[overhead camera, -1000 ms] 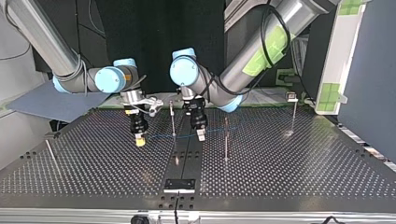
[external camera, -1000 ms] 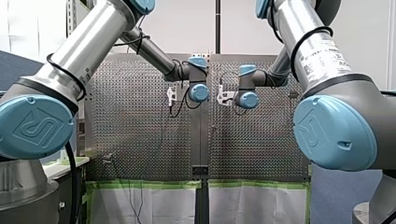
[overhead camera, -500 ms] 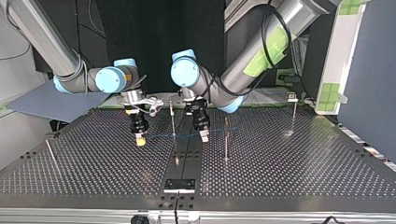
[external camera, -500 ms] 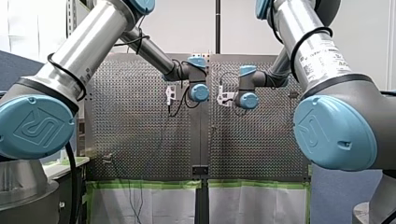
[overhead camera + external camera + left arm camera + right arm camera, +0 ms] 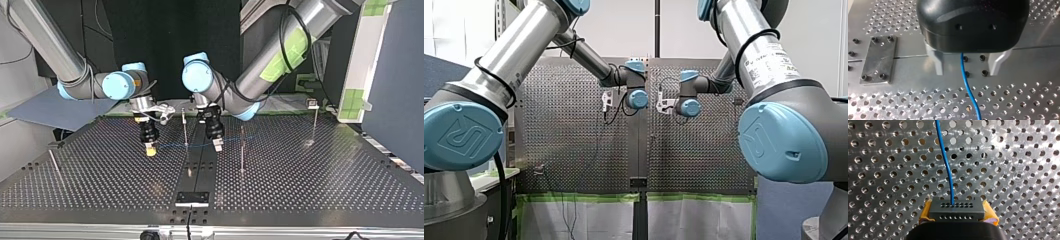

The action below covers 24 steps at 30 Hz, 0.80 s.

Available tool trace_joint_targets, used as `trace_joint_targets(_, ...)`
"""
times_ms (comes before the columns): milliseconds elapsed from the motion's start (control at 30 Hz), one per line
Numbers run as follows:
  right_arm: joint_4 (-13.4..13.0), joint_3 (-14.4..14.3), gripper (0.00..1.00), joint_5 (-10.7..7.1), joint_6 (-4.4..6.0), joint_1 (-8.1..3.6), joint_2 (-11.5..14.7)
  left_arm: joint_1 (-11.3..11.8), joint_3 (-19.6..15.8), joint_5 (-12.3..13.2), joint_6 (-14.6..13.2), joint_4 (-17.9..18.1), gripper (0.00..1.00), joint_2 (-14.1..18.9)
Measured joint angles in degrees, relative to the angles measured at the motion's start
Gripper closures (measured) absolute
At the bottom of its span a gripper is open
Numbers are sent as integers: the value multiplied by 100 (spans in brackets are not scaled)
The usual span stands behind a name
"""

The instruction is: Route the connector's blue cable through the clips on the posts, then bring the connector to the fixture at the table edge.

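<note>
Cable [image 5: 945,165] this thin will be light and limp, so it wants guiding close to a post rather than tugging; the rigid connector [image 5: 957,208] is the surer hold. That connector is a small dark grey block with rows of holes, one blue strand leaving its middle. My right gripper [image 5: 958,213] is clamped on it with yellow pads [image 5: 926,211], left of centre in the top view. My left gripper [image 5: 966,72] has its metal fingers [image 5: 938,62] spread, the cable passing loose between them. In the top view the strand seems to cross a thin post [image 5: 185,127] near mid-frame; whether a clip holds it I cannot tell.
</note>
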<state>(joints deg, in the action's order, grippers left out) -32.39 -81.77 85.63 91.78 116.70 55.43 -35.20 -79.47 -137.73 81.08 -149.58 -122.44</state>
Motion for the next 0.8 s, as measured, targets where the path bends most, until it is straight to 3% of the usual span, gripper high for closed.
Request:
trace_joint_targets(267,3,0,100,-1,0,1,0,-30,-4,-24,-109,73,98,0)
trace_joint_targets(433,3,0,100,-1,0,-1,0,-27,-5,55,-31,122,98,1)
trace_joint_targets(800,43,-1,100,6,-1,7,0,-38,-8,-19,23,59,98,-1)
